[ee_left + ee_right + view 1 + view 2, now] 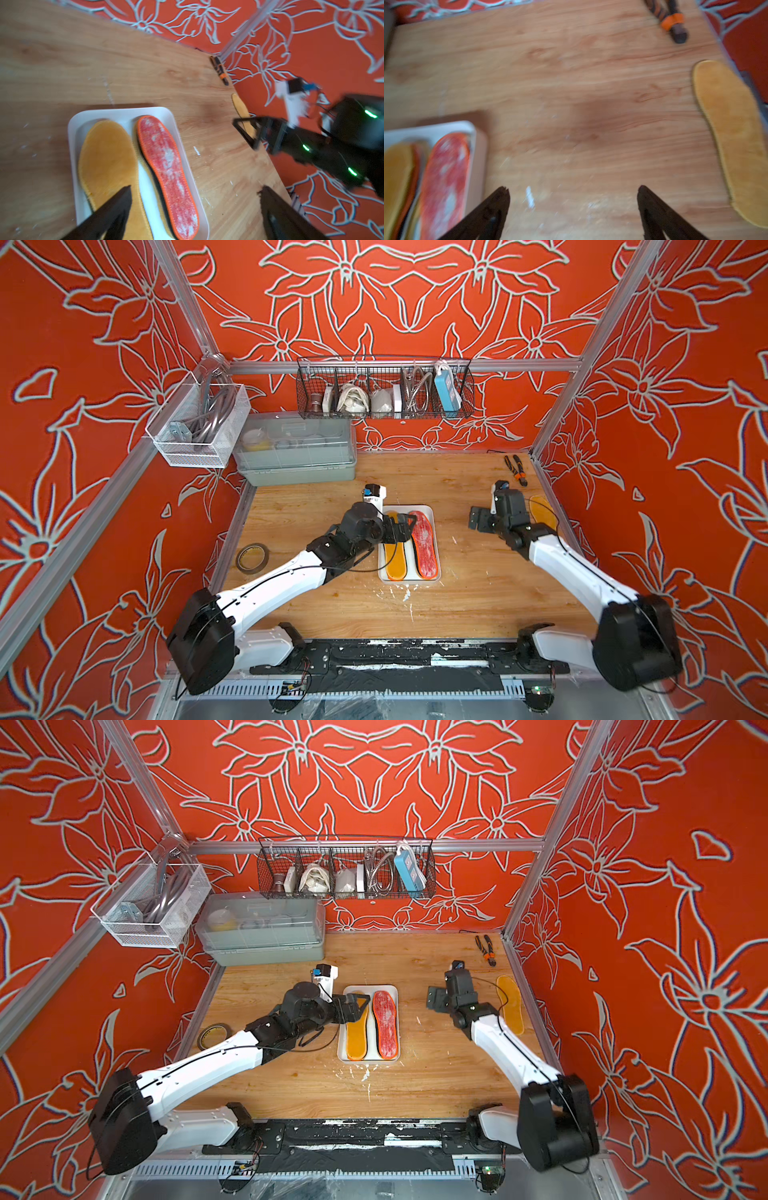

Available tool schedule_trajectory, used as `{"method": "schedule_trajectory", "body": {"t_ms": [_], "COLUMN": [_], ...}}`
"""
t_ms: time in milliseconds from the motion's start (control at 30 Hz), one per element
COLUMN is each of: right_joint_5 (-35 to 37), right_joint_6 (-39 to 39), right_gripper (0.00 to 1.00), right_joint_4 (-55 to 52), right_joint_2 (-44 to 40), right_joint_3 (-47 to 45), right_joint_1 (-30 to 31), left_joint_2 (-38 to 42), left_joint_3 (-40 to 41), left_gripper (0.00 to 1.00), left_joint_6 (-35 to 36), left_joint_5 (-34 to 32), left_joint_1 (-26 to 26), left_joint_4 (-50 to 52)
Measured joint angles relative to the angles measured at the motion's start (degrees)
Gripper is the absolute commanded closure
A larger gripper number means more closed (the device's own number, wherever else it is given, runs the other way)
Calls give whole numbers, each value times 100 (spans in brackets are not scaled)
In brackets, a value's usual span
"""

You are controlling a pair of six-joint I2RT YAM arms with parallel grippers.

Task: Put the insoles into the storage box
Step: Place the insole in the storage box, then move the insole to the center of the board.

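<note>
The storage box [409, 581], a shallow white tray, lies near the middle of the wooden bench [478, 597] with its long side running away from the robot. Two stacks of insoles fill it side by side. An amber insole [395, 562] tops the left stack and a red-and-white insole [424, 545] with an orange rim tops the right one. In the left wrist view a black edge and an amber edge show beneath the red-and-white one, so more insoles lie under it. How many cannot be told. The left end effector [195, 191] hangs over the far left part of the box, above the amber insole's far end. Its jaws are spread wide with nothing between them. One more insole, a loose amber insole [544, 510], lies flat on the bench against the right edge, well apart from the box. The right end effector [573, 188] hovers over bare wood between the box and that loose insole, its jaws likewise spread and holding nothing. Orange-handled pliers [516, 470] lie in the far right corner of the bench, and a roll of tape [252, 558] lies near the left edge. A grey-green container [297, 452] with a translucent lid stands at the far left.
</note>
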State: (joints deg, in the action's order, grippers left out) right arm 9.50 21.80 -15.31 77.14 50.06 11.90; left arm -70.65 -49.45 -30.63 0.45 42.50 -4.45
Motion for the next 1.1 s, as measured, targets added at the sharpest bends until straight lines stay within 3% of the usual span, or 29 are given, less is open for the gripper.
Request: {"method": "schedule_trajectory", "body": {"t_ms": [167,333,533,633,900,1100], "right_joint_5": [299,227,-485,-1049,-2227,-2293], "right_joint_6": [68,42,7,13,131,155], "right_gripper": [0,0,1,6,20,21], "right_joint_4": [-487,-688,-824,-848,-723,-831], "right_joint_2": [1270,2144,2776,3025,3163,3069], "right_joint_3": [1027,1650,1871,1980,2028,1937], "right_joint_1": [-1156,-2068,-2688,-2920,-3056,-2415], "left_joint_2": [-369,-411,-319,-221,140,597], "left_joint_3": [-481,-175,153,245,597,831], "left_gripper": [1,1,1,1,1,1], "left_joint_6": [754,1005,1152,1161,1154,1161], "left_joint_5": [332,501,501,472,205,-190], "left_joint_1": [378,452,461,461,466,466], "left_joint_4": [350,479,588,581,579,605]}}
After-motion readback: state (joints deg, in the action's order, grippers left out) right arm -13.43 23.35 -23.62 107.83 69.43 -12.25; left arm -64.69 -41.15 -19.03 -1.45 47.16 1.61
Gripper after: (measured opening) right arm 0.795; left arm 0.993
